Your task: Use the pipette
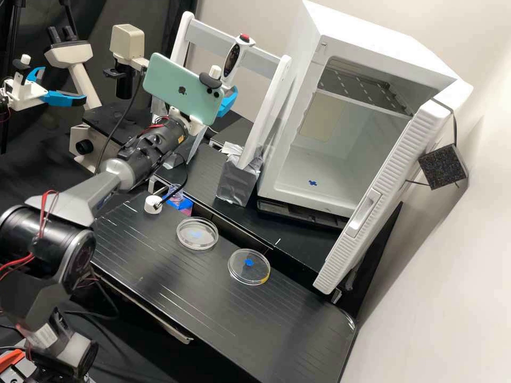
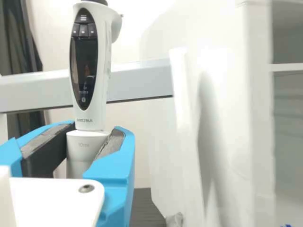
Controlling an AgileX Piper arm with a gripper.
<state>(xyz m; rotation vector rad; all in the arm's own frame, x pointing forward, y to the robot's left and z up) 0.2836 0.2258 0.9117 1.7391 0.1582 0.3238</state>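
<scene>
Nearest the camera stands my dark grey arm [image 1: 48, 255], a pale green phone [image 1: 183, 90] mounted by its wrist. My gripper [image 1: 228, 101] has its blue fingers parted only by the width of the pipette [image 1: 232, 59], their grey pads [image 2: 112, 142] pressed against both sides of its lower barrel. I see the pipette upright, in front of the crossbar of a white stand [image 1: 271, 106], one foot wrapped in foil. Down on the black bench [image 1: 213, 314], near its far edge, I've got two clear round dishes [image 1: 208, 243] [image 1: 239, 275], apart, each showing a blue spot. Beyond that edge is a white cabinet [image 1: 340, 159] with its door [image 1: 383, 191] open.
</scene>
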